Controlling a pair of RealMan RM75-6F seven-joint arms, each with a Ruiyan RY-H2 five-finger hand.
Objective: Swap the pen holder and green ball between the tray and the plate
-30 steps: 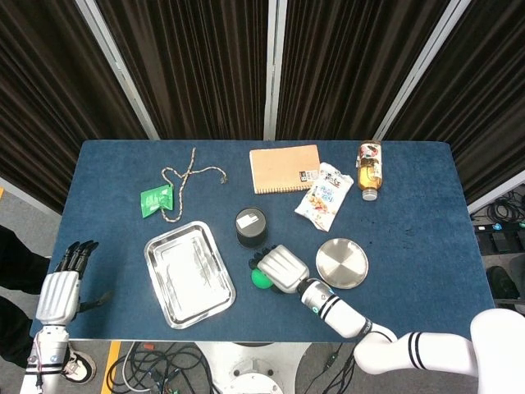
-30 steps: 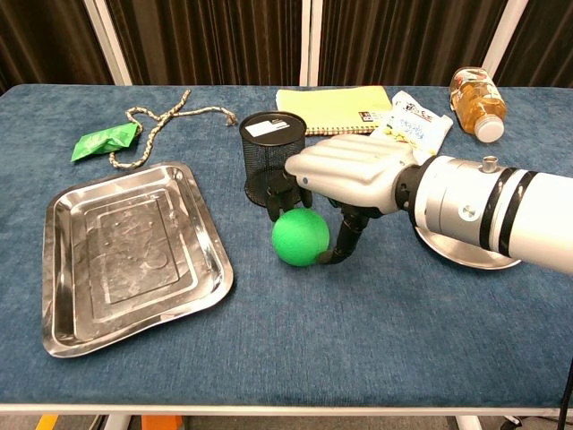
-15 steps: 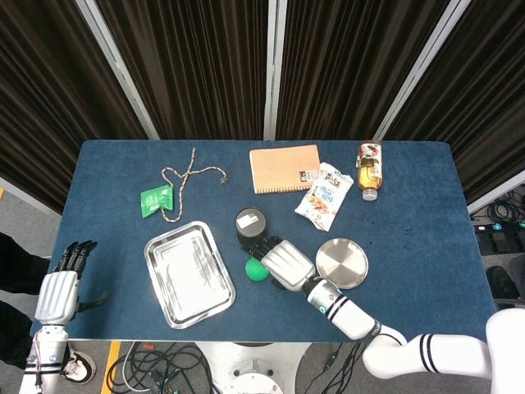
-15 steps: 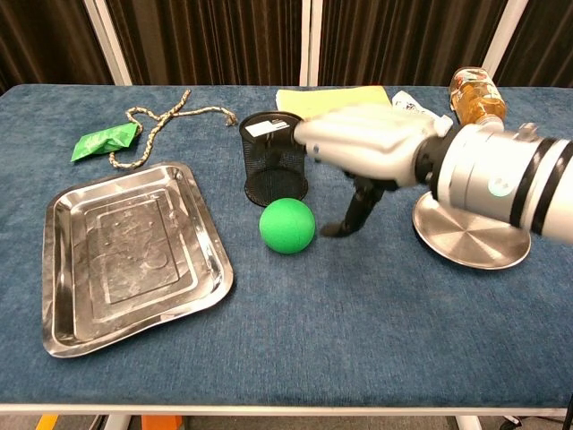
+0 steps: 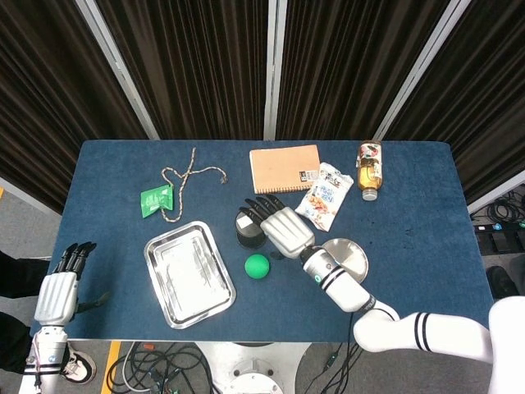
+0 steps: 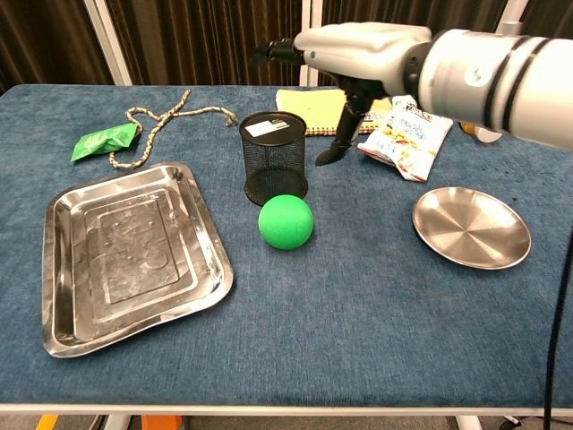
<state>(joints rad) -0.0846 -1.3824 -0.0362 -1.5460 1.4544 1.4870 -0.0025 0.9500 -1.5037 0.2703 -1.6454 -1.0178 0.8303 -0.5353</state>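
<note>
Head view: high, looking steeply down, whole blue table (image 5: 410, 180) visible. Chest view: low, near front edge, facing the curtains. Shared: tray (image 6: 125, 251), plate (image 6: 470, 228), pen holder (image 5: 248, 228).

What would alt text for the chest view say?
A white robot right hand hovers open above a black mesh pen holder. A green ball lies on the blue table just in front, between an empty steel tray and an empty round plate.

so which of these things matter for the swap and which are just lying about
For the swap: black mesh pen holder, green ball, rectangular steel tray, round steel plate.

Lying about: rope, green packet, notebook, snack bag, bottle.
</note>
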